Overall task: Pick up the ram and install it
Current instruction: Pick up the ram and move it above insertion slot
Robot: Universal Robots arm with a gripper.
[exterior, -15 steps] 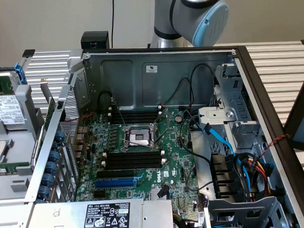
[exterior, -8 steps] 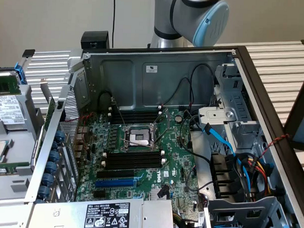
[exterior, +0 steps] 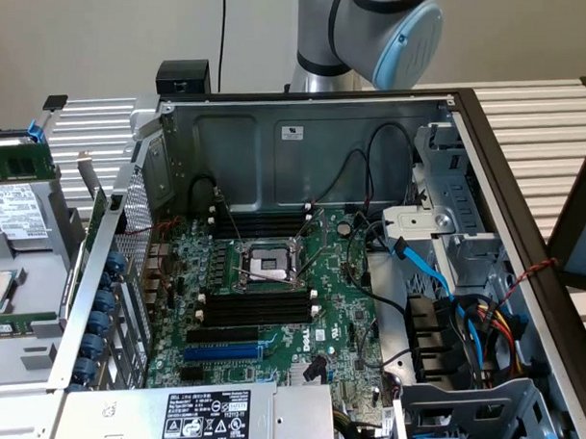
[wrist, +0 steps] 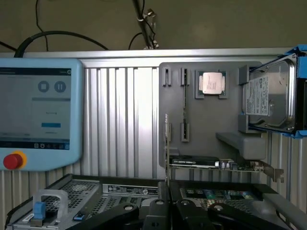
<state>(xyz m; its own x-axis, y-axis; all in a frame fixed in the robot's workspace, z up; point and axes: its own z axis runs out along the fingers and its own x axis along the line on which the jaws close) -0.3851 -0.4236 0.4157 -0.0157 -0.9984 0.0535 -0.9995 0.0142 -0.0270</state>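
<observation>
no word or number reads clearly. the teach pendant screen (wrist: pixel 36 103) shows two round icons, a square stop sign and a two-bar pause sign, above a blue bar whose writing is too small to tell. the power supply label (exterior: pixel 207 416) carries rows of fine print and certification marks, none legible. a white sticker (exterior: pixel 296 133) on the case wall (exterior: pixel 238 145), the hard drive label (wrist: pixel 261 98) and white lettering on the motherboard (exterior: pixel 320 336) are likewise too small to read.

Matt metal case (exterior: pixel 247 150), ribbed aluminium table (exterior: pixel 556 132)
</observation>
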